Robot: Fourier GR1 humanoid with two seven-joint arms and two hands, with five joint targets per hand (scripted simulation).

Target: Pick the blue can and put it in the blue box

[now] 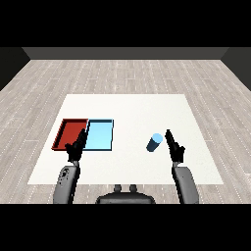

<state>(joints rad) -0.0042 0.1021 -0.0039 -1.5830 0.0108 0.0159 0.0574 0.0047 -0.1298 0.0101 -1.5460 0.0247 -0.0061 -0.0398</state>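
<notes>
Fingers of the right hand (175, 148) were straight and held nothing; the blue can (154, 142) stood just to its left, leaning slightly (nearer this hand by far); the left hand (77, 148), fingers relaxed, hovered at the red tray (64, 131); beyond lay the blue tray (100, 122), well left of the can.
</notes>
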